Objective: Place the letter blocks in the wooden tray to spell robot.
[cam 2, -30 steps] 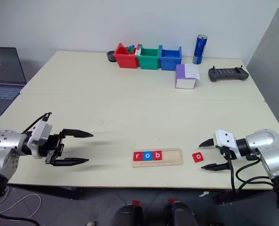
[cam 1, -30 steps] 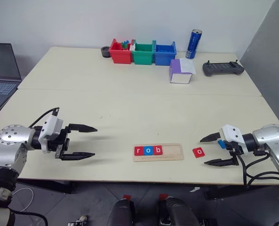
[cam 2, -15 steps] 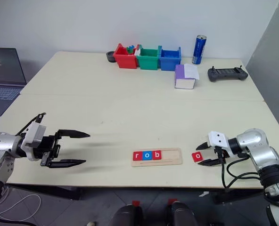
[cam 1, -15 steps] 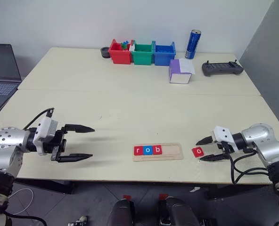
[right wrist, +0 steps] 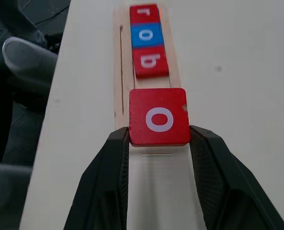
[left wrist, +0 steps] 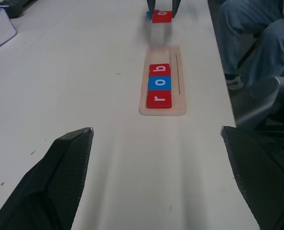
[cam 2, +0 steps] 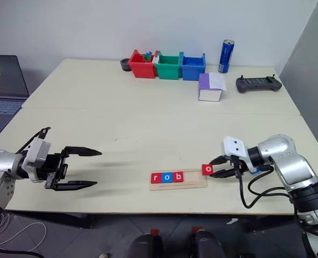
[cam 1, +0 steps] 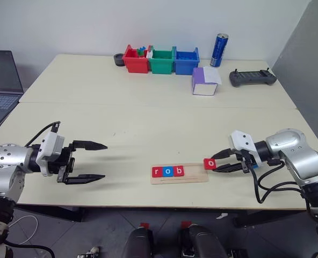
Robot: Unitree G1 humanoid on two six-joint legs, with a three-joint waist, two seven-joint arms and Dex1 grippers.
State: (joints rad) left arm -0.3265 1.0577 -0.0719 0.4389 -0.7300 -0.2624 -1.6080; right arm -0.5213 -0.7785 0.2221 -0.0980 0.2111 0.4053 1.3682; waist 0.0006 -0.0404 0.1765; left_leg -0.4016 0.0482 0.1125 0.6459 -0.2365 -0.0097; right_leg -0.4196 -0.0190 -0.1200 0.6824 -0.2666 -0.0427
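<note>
A: Where is the red o tile (right wrist: 159,116) relative to its slot?

B: It is clamped between the two fingers of the right gripper (cam 1: 216,163), held over the right end of the wooden tray (cam 1: 180,173). The tray lies near the front edge of the table (cam 1: 148,118), long axis running left to right. Tiles r (cam 1: 158,172), o (cam 1: 168,172) and b (cam 1: 179,171) fill its left part; the right part is bare.

A: Which relation governs the coming move?

B: The free slot just right of b lies to the left of the held tile, along the tray's long axis. In the right wrist view the tile is in line with the row, a short gap short of b. A judgement: carry it left, then lower it.

A: Arm pose?

B: The right arm reaches in from the right, fingers pointing left and tilted down. The left gripper (cam 1: 89,160) hovers well to the left of the tray, fingers spread wide, holding nothing. The right arm is nearer.
</note>
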